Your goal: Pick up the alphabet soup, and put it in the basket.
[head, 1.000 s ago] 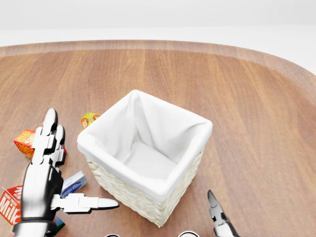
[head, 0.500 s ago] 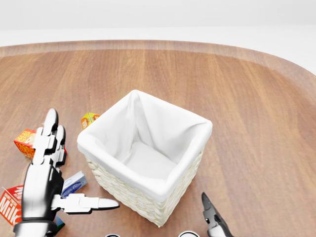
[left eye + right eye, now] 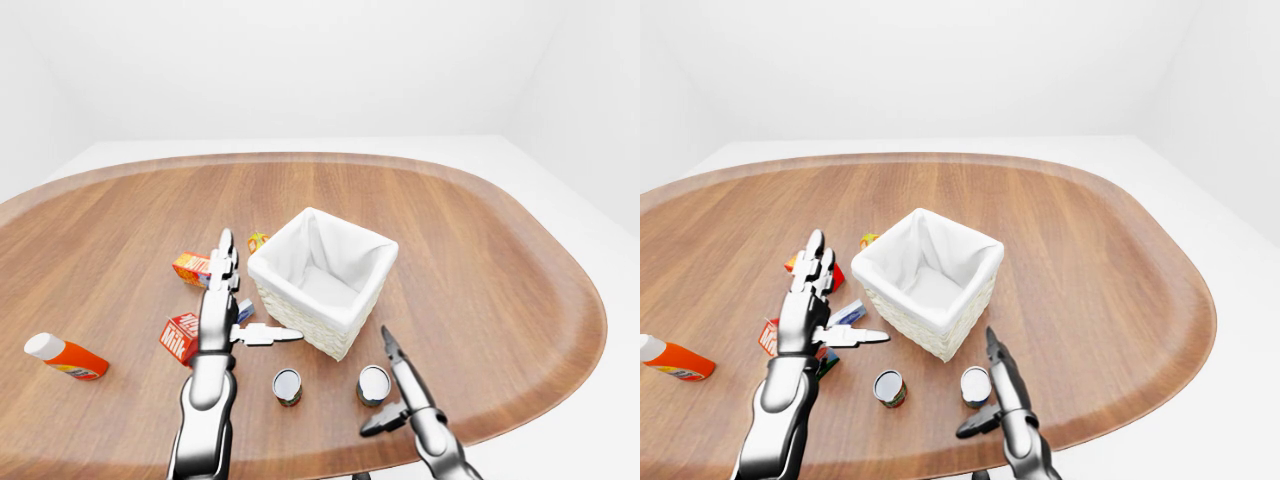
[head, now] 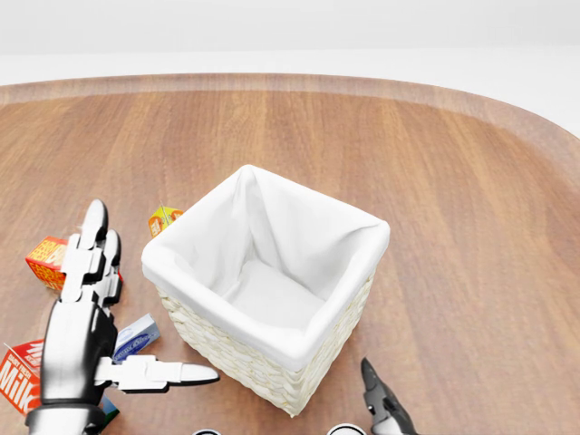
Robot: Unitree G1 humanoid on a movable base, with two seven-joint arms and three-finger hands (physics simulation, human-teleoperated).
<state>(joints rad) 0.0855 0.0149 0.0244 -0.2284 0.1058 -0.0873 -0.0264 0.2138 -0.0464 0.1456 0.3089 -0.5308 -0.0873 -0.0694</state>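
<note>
While the head view looks down on the wicker basket (image 4: 272,299) with its white cloth liner, my eye views give the wider table (image 3: 480,230). Two cans stand near the bottom edge below the basket: one at left (image 3: 287,386), one at right (image 3: 373,384). I cannot tell which is the alphabet soup; labels too small. My right hand (image 3: 400,395) sits just beside the right can, fingers spread, thumb pointing left, nothing in its grasp; whether it touches the can I cannot say. My left hand (image 3: 222,300) hovers left of the basket, fingers straight and apart, thumb stretched toward the wicker, empty. Beneath it lie a milk carton (image 3: 178,338) and a small blue packet (image 4: 136,337). An orange box (image 3: 192,268) lies further up, a small yellow-orange box (image 4: 163,218) by the basket's top-left corner. An orange bottle with a white cap (image 3: 65,357) lies far left.
</note>
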